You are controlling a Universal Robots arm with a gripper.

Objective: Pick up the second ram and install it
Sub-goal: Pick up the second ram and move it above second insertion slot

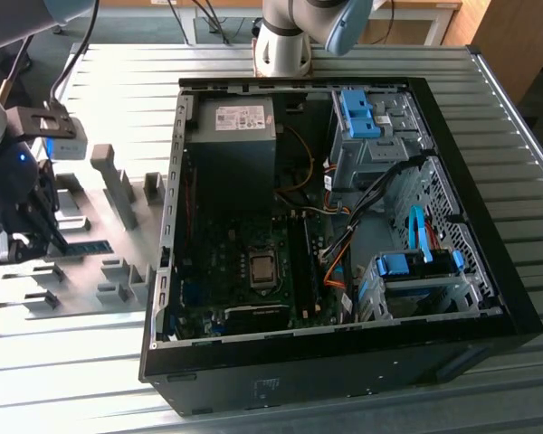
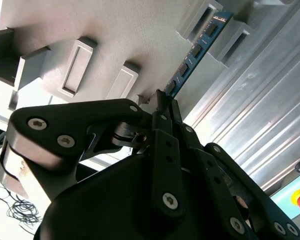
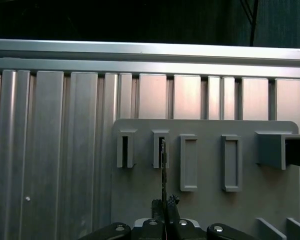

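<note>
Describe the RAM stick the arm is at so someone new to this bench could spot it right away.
At the exterior view's left of the open computer case lies a grey fixture plate. The second ram stands on edge there in the gripper: the one slim blue board with black chips among grey blocks.

Black, screw-studded end effector (image 2: 163,100)

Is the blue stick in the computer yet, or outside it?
Outside. The second ram sits at the grey holder plate beside the computer case, one end held in the gripper.
</note>
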